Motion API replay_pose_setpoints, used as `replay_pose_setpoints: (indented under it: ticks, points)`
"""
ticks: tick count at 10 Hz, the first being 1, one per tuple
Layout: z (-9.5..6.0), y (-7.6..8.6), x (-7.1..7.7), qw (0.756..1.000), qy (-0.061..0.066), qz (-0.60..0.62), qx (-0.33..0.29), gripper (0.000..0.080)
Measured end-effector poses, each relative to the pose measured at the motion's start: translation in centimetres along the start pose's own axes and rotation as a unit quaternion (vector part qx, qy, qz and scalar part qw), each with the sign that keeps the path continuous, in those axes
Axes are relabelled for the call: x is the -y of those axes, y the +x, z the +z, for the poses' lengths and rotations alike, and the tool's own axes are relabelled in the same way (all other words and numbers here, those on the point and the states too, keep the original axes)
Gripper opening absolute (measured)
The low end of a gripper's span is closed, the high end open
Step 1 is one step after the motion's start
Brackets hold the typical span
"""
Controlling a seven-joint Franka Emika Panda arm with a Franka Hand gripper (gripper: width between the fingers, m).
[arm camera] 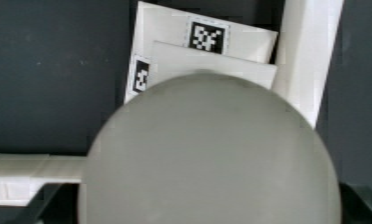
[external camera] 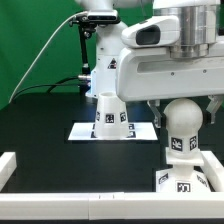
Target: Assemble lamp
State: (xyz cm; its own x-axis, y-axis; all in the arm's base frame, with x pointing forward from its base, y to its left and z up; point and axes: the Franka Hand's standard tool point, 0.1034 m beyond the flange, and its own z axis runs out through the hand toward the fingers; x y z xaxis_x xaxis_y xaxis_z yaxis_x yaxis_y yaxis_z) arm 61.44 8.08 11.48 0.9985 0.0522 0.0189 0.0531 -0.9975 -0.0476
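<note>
My gripper point(external camera: 185, 117) is shut on the white ball-shaped bulb point(external camera: 183, 130) and holds it upright at the exterior view's right. The bulb's tagged neck is right over the square stepped base point(external camera: 186, 183). I cannot tell whether the two touch. In the wrist view the bulb point(arm camera: 201, 150) fills most of the picture and hides part of the base. The tapered cone shade point(external camera: 110, 113) stands upright on the marker board point(external camera: 85, 133), to the left of and behind the bulb. The base also shows in the wrist view point(arm camera: 209, 78), beyond the bulb.
A white rail point(external camera: 90, 205) runs along the front of the black table, with a side piece point(external camera: 6, 166) at the exterior view's left. In the wrist view a white rail point(arm camera: 311, 60) lies beside the stepped base. A green backdrop stands behind.
</note>
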Motion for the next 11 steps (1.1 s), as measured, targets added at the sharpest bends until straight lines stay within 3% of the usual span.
replay_pose_setpoints:
  ticks: [2, 4, 5, 7, 10, 11]
  points:
    - [0.02, 0.08, 0.14, 0.998, -0.001, 0.07, -0.003, 0.0568]
    - [0.06, 0.18, 0.72, 0.979, -0.002, 0.202, -0.008, 0.0568]
    - [0.05, 0.26, 0.53, 0.964, 0.004, 0.266, -0.008, 0.0568]
    - [0.02, 0.42, 0.29, 0.916, 0.023, 0.4, -0.002, 0.057]
    - [0.15, 0.86, -0.16, 0.808, 0.062, 0.586, 0.018, 0.057]
    - [0.17, 0.84, -0.16, 0.793, 0.061, 0.605, 0.023, 0.057]
